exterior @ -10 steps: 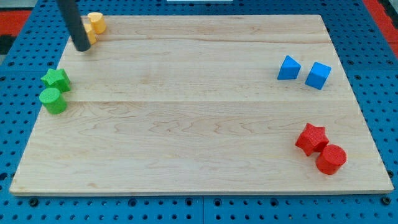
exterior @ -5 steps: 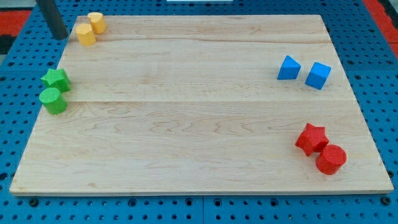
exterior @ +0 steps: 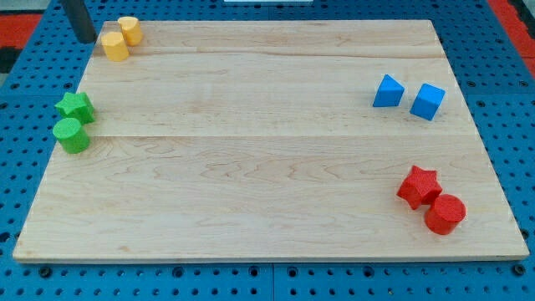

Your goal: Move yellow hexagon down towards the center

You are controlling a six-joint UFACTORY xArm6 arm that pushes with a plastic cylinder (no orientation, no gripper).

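Note:
Two yellow blocks sit at the board's top left corner: the yellow hexagon [exterior: 114, 47] and, touching it up and to the right, a yellow heart [exterior: 129, 30]. My tip [exterior: 85, 38] is just off the board's top left edge, a short way left of the yellow hexagon and not touching it. The dark rod rises out of the view's top.
A green star [exterior: 76, 106] and a green cylinder [exterior: 71, 135] sit at the left edge. Two blue blocks [exterior: 388, 91] [exterior: 428, 101] sit at the right. A red star [exterior: 418, 186] and a red cylinder [exterior: 445, 214] sit at the bottom right. The wooden board [exterior: 267, 167] lies on a blue pegboard.
My tip moved from in front of the yellow hexagon to the left and up, off the board's corner. The blocks have not moved.

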